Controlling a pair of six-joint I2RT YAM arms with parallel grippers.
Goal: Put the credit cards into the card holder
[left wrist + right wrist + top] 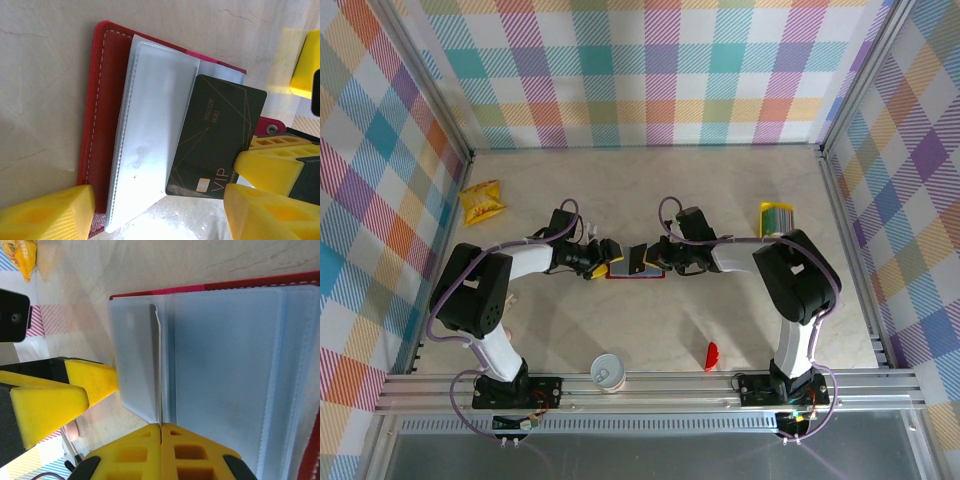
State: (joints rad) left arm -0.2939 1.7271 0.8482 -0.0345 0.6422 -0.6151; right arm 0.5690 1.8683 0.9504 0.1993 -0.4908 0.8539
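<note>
Dark-red folding card holder [632, 270] open flat at table centre, long axis nine-to-three, black VIP card [215, 137] angled over it, pinched by closed right gripper [161, 432], left gripper [155, 210] spread empty alongside.

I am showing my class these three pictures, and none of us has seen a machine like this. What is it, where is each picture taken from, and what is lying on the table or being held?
These are two robot arms bolted to a table's near edge. The overhead picture looks down on both; the other two come from cameras on each wrist. In the middle lies the open dark-red card holder with pale plastic sleeves. The right gripper is shut on a black card, held edge-on over the sleeves. The left gripper is open beside the holder. Also on the table: more cards, a yellow snack packet, a paper cup and a small red piece.
</note>
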